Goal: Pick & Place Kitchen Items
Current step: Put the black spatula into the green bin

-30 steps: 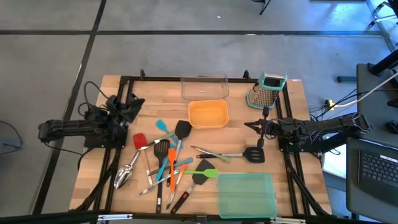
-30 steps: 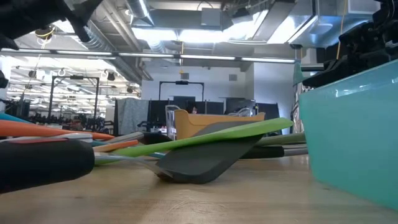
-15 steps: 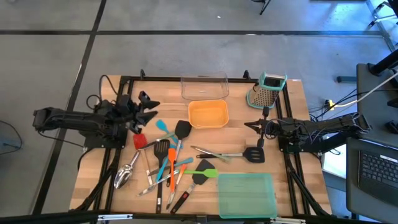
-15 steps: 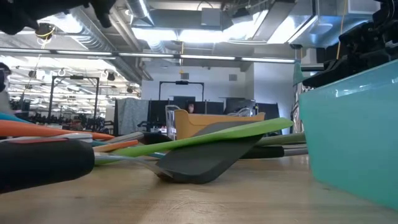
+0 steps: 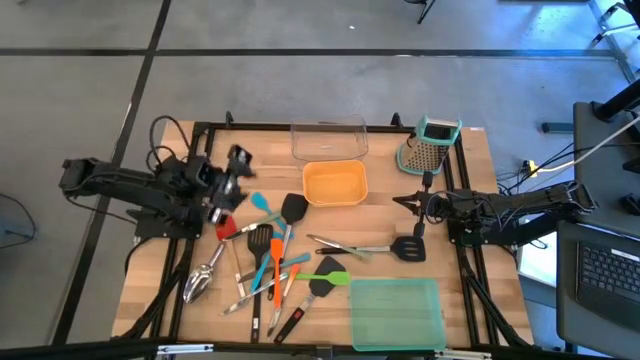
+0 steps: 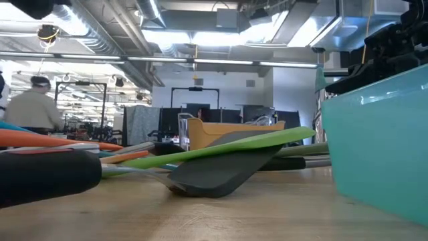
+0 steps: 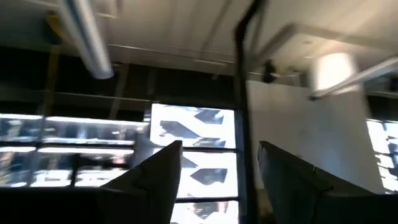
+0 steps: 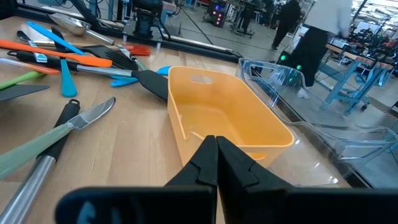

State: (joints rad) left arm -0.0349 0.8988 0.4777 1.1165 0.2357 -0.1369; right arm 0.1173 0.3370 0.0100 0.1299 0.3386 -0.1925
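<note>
The kitchen items lie loose on the wooden table. In the pile at its near left are a red spatula (image 5: 224, 227), a steel scoop (image 5: 199, 283), an orange tool (image 5: 275, 268), a green spatula (image 5: 330, 275) and black spatulas (image 5: 293, 208). A knife (image 5: 345, 246) and another black spatula (image 5: 410, 247) lie farther right. My left gripper (image 5: 238, 160) hangs open and empty above the table's left side, beside the pile; its fingers (image 7: 158, 180) point up at the ceiling. My right gripper (image 5: 400, 203) waits shut at the right side, aimed at the orange tray (image 8: 230, 124).
A clear tray (image 5: 329, 138) stands at the far edge with the orange tray (image 5: 335, 183) just in front of it. A teal tray (image 5: 396, 313) sits at the near right, a steel grater (image 5: 430, 146) at the far right. A person (image 6: 30, 110) shows in the room behind.
My left gripper has risen higher above the table's left side and swung toward the table's middle. Its fingers have tipped upward and rolled, and they stay open and empty. Nothing on the table has moved.
</note>
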